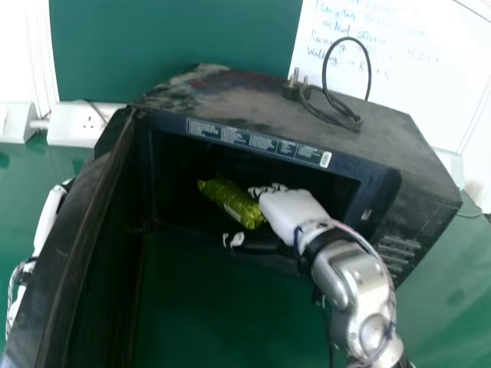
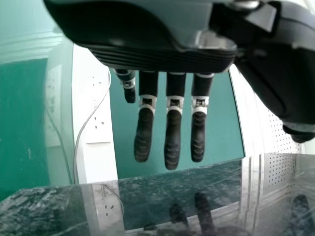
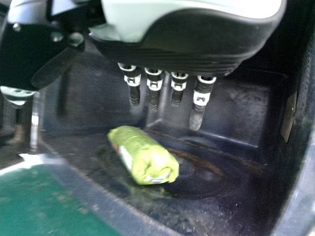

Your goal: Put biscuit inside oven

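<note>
Biscuit pack [image 1: 230, 201], green & shiny w/ a pale label patch, lies on its side on the floor of the oven [image 1: 253, 103], just inside the opening. It's at a slant: far end toward the robot's L, near end toward its R.

R hand [image 1: 290, 208] reaches in thru the opening, nr the pack's R side. Its fingers [image 3: 196, 118] are straight & spread wide, holding nothing; gap btwn them & the pack in the R wrist view. Thumb's apart from the pack too.

Oven door [image 1: 73, 238] stands open on the L. L hand [image 1: 47, 218] is beyond it, at the head view's L edge, fingers [image 2: 173, 140] straight w/ small gaps btwn, nothing held.

Cord [image 1: 349, 120] & plug [image 1: 293, 88] sit atop the oven, which stands on the green worktop [image 1: 445, 307]. Behind: whiteboard [image 1: 414, 46] w/ handwriting to the R, wall socket [image 1: 80, 125] to the L.
</note>
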